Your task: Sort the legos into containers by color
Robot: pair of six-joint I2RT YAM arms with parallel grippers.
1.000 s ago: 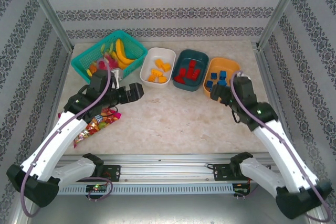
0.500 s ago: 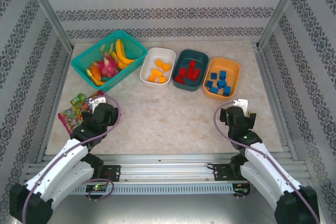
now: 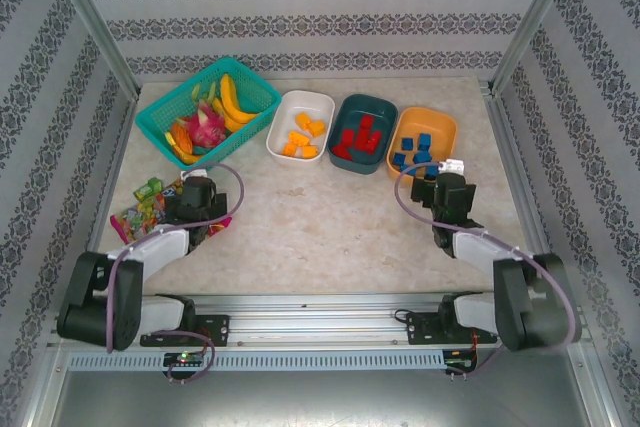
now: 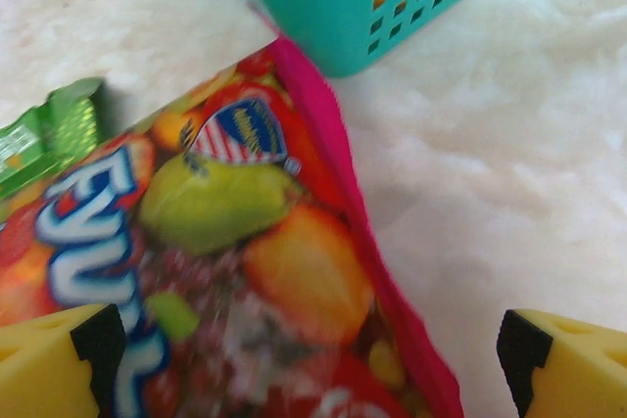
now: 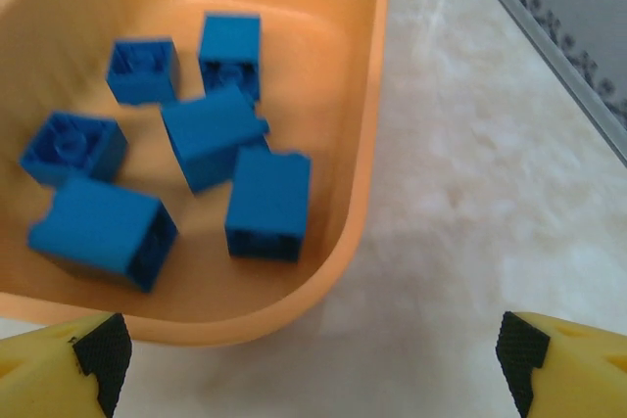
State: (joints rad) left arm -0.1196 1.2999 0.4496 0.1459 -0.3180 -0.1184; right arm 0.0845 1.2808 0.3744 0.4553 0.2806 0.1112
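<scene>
Three tubs stand in a row at the back. The white tub (image 3: 305, 107) holds yellow-orange legos (image 3: 302, 137), the dark teal tub (image 3: 385, 107) holds red legos (image 3: 358, 137), and the orange tub (image 3: 445, 125) holds blue legos (image 3: 412, 152). My right gripper (image 3: 447, 187) is open and empty just in front of the orange tub's near rim. The right wrist view has that gripper (image 5: 309, 349) looking over the orange tub (image 5: 362, 144) and several blue legos (image 5: 266, 203). My left gripper (image 3: 195, 195) is open and empty, low over a snack packet (image 4: 225, 271); in the left wrist view the gripper (image 4: 309, 349) holds nothing.
A turquoise mesh basket (image 3: 160, 117) of toy fruit stands at the back left, its corner (image 4: 343, 7) close ahead of the left gripper. Colourful snack packets (image 3: 150, 202) lie at the left, one of them green (image 4: 49, 134). Both arms are folded back near the front rail.
Both arms came down and folded towards the near edge. The left gripper went from beside the white tub to above the snack packets. The right gripper stayed close to the orange tub.
</scene>
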